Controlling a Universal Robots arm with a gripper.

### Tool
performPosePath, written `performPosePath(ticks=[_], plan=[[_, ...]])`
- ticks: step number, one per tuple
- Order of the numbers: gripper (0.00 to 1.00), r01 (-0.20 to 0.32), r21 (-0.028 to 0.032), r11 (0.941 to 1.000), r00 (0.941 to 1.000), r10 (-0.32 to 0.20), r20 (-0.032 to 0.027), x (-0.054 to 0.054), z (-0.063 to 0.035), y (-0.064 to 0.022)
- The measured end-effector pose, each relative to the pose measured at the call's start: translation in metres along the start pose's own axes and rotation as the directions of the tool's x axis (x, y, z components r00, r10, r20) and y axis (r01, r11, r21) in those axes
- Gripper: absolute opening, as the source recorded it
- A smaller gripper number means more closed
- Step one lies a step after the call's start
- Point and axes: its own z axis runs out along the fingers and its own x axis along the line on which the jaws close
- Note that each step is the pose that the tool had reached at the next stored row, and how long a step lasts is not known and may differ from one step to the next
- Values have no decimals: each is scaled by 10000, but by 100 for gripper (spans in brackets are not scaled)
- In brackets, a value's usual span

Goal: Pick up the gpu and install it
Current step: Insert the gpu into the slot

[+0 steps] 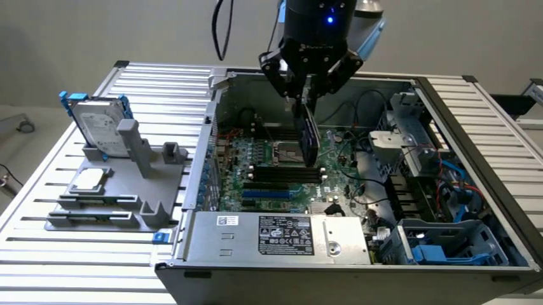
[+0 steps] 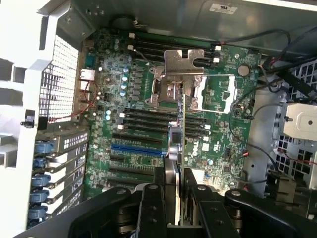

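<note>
Front: a silver, labelled power supply [image 1: 280, 235] lies across the near end of the open computer case [image 1: 339, 283].
Outside, exterior view's left: a grey rack [image 1: 127, 190] holds a hard drive [image 1: 98, 130] with blue rails upright and a small silver chip [image 1: 91, 180] lying flat.
Case floor: the green motherboard [image 1: 271, 165], with black and blue slots.
Above the board: the gpu [image 1: 311, 136] hangs on edge beside the processor socket [image 1: 287, 151]; whether it touches the board cannot be told.
Claw: the gripper [image 1: 307, 95] is partly closed, its fingers [image 2: 152, 198] pinching the gpu's upper edge from both sides.
</note>
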Motion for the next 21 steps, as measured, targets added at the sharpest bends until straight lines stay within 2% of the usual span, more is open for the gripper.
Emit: performPosePath(ticks=[5, 10, 12, 16, 21], plan=[[26, 786, -58, 9969, 9969, -787, -24, 0, 0, 0], [26, 1683, -87, 9857, 9857, -1683, -58, 0, -1, 0], [26, 2036, -94, 9790, 9790, -2036, -73, 0, -2, 0], [26, 2744, -118, 9615, 9615, -2745, -96, 0, 3, 0], [26, 3599, -225, 9327, 9329, -3601, -84, 1, 30, -1]])
